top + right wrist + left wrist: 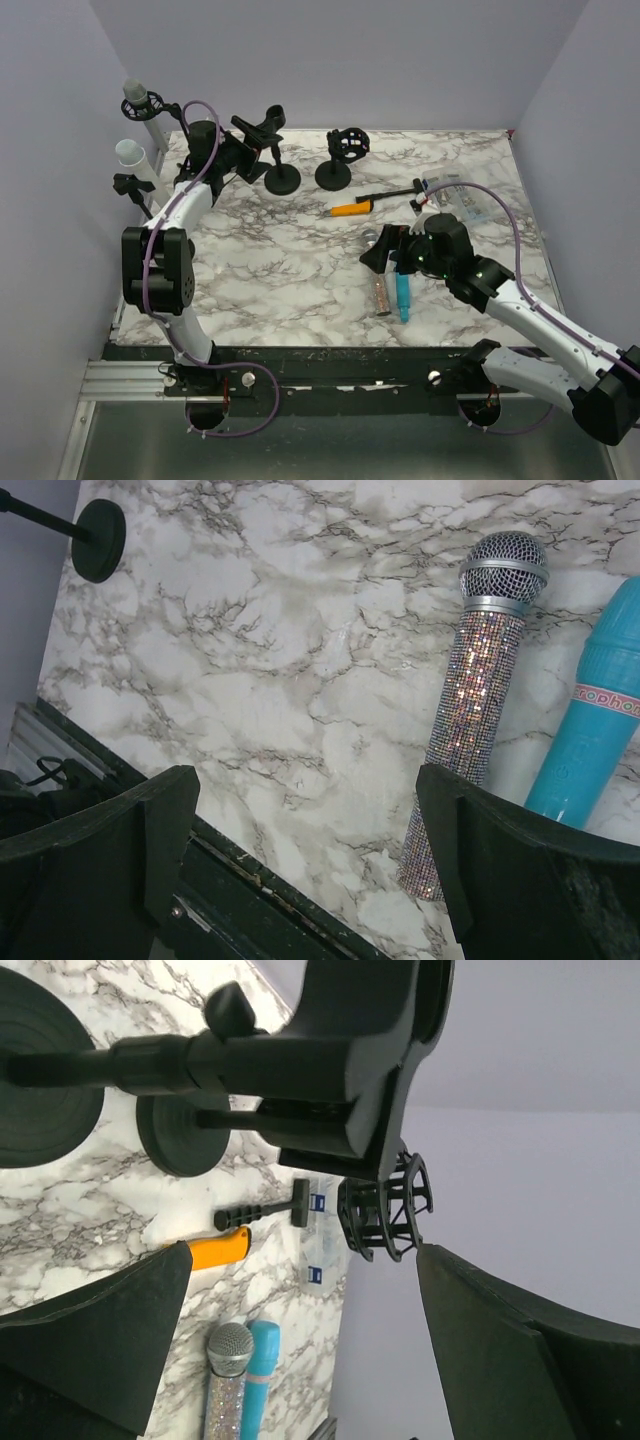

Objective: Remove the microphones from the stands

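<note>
My left gripper (305, 1260) is out at the far left of the white-and-grey marbled tabletop (300, 270), its fingers (100, 1340) spread wide and holding nothing. Just ahead of them stands the black microphone stand with a round flat base and a clip holder on top (270, 150). The clip is empty, and I see no contact between it and my fingers. To its right stands a second black stand topped by a round cage-like mount (347, 148).

My right gripper (308, 775) hangs over the middle-right of the table, jaws wide apart and gripping nothing. Below it the silver glitter-covered microphone with a mesh head (470, 700) lies flat on the marble, off the stand and well apart from it, with its head toward the far side. Just beside it on the right lies a teal plastic microphone (590, 750), roughly parallel to it. The two do not touch.

Between the stands and the microphones lies an orange-handled tool (352, 208), and just past its right end a black T-shaped piece (398, 192). A clear plastic packet (455, 197) sits farther right, near the far right corner. Along the left wall, two white rounded cylinders (133, 95) sit upright in black holders — one farther back, the other nearer.
</note>
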